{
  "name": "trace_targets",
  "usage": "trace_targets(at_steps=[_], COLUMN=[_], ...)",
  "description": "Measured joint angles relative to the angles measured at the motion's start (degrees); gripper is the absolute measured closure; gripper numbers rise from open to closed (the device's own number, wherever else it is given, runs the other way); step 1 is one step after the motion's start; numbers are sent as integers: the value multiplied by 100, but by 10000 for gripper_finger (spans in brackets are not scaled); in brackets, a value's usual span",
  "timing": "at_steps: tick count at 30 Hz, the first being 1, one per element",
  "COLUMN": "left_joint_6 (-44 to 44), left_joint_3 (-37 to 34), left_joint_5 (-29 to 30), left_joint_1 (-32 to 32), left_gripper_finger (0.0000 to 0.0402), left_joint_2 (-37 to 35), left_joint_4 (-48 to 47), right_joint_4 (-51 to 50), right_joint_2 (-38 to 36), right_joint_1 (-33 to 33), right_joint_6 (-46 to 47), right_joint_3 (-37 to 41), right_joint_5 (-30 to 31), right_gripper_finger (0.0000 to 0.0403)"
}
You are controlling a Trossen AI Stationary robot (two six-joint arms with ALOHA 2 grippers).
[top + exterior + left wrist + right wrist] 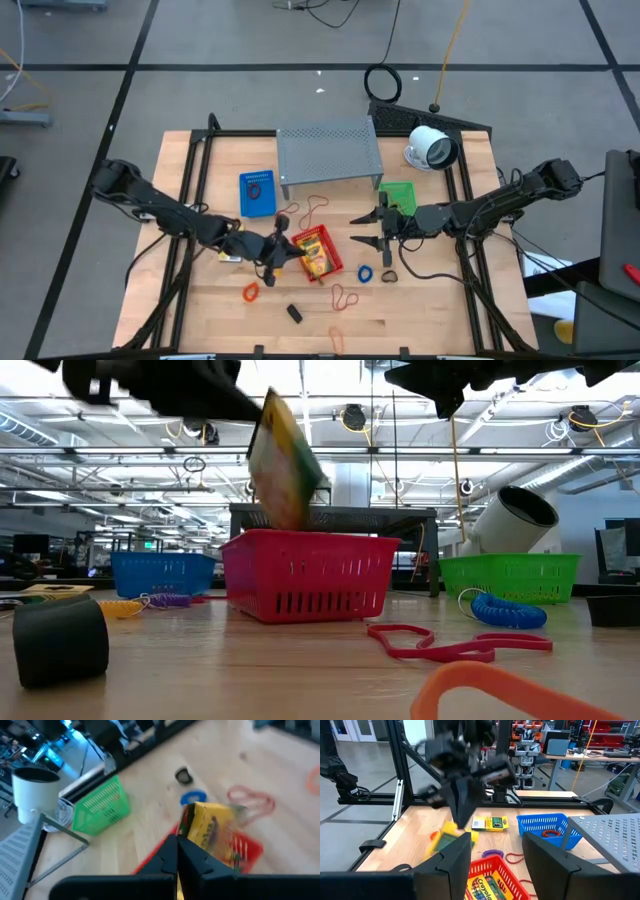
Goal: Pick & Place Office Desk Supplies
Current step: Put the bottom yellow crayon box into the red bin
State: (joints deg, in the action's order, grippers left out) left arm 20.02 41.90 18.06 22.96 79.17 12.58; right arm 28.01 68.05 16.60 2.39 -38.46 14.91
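From above, the left gripper (272, 250) sits just beside the red basket (318, 252), on its side facing the left arm, its fingers pinched together on a yellow packet (283, 247). More yellow packets lie inside that basket. The right gripper (383, 228) hangs on the red basket's other side, near the green basket (398, 195), its fingers standing wide with nothing between them. A blue basket (257, 193) lies behind the red one, next to the grey shelf (330, 150).

At worktop level, the held packet (284, 458) is in the air above the red basket's (305, 575) rim, its long axis near upright and leaning a little, the lower end pointing down into the basket. A red rubber-band loop (455, 646) lies flat in front of the basket, and a blue coil (508, 610) rests before the green basket (510, 577).

The left wrist camera shows the dark fingers (176, 854) closed tight on one end of the packet (212, 830), which runs lengthwise away from the gripper over the red basket (247, 849).

The right wrist camera shows its own fingers (454, 857) spread apart, the left gripper (461, 815) beyond the red basket (487, 880) and the blurred packet (447, 836) below it.
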Motion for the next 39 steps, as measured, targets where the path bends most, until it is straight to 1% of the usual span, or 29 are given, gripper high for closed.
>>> trace_targets(at_steps=[3,8,11,14,17,21,24,27,32,37,39], left_joint_6=[-424,-1380,-1986,-2639,-3444,-4656,-5261,-5595,-5903,-6196,-6296], left_joint_3=[249,738,1026,1343,1690,2103,2249,2254,2263,2265,2261], left_joint_5=[-2,13,245,580,789,752,588,314,89,-61,-163], left_joint_1=[-2,-7,-7,-7,-12,-44,-45,-44,-35,10,25], left_gripper_finger=[401,401,401,401,401,401,401,401,401,401,401], left_joint_2=[-43,-49,-49,-49,-48,-47,-47,-45,53,277,391], left_joint_4=[-50,-152,-443,-975,-1804,-2911,-3361,-3391,-3349,-3360,-3232], right_joint_4=[13,52,51,46,44,46,74,312,762,970,1013], right_joint_2=[0,0,0,0,0,0,-16,-22,-24,-25,-26], right_joint_1=[-2,-7,-11,-9,-11,-11,-13,-13,-13,-13,-13], right_joint_6=[-7,-177,-396,-574,-657,-856,-1088,-1361,-1775,-2125,-2269], right_joint_3=[0,0,0,0,0,0,0,0,0,0,-2], right_joint_5=[1,20,40,309,675,1120,1483,1923,2501,2798,2903], right_gripper_finger=[236,236,236,236,236,236,236,236,236,236,236])
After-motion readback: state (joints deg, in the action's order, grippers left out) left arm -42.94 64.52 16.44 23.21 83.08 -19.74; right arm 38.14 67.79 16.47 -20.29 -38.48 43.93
